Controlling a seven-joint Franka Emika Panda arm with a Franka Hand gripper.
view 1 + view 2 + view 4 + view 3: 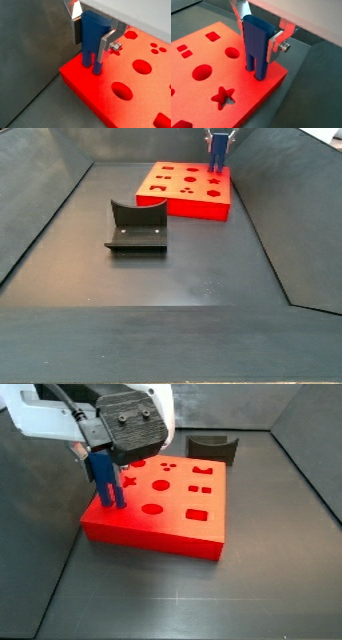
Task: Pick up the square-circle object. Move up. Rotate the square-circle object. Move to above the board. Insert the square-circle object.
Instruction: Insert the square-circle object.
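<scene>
My gripper [93, 37] is shut on the square-circle object [92, 40], a slim blue peg held upright with its two prongs pointing down. It also shows in the other wrist view [256, 45]. The prong tips reach the top face of the board [133, 87], a large red block with shaped holes, near one corner [258, 75]. In a side view the gripper [104, 459] holds the peg [106, 479] over the board's near left corner [160, 519]. In the other side view the peg [217, 156] stands at the board's far right corner [187, 190].
A dark grey curved holder stands on the floor behind the board [211, 448] and shows large in the other side view [136, 226]. Grey bin walls ring the floor on all sides.
</scene>
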